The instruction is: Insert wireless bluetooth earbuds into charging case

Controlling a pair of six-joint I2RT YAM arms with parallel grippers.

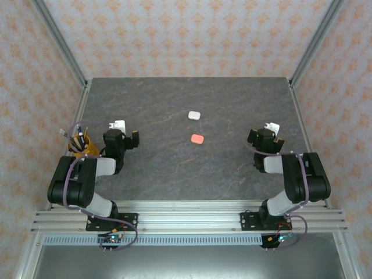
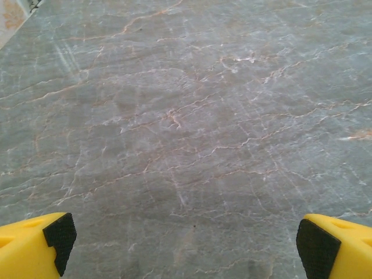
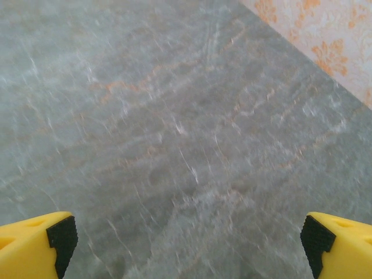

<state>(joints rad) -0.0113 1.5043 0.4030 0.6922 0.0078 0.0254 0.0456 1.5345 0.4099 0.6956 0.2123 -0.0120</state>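
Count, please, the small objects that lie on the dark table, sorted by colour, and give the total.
White charging case: 1
Coral-pink charging case: 1
Total: 2

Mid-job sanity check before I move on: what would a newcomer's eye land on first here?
Two small cases stand out in the middle of the dark stone-patterned table: a white case farther back and a coral-pink case just in front of it. The left hand and right hand hang open at either side, nothing between their fingers.
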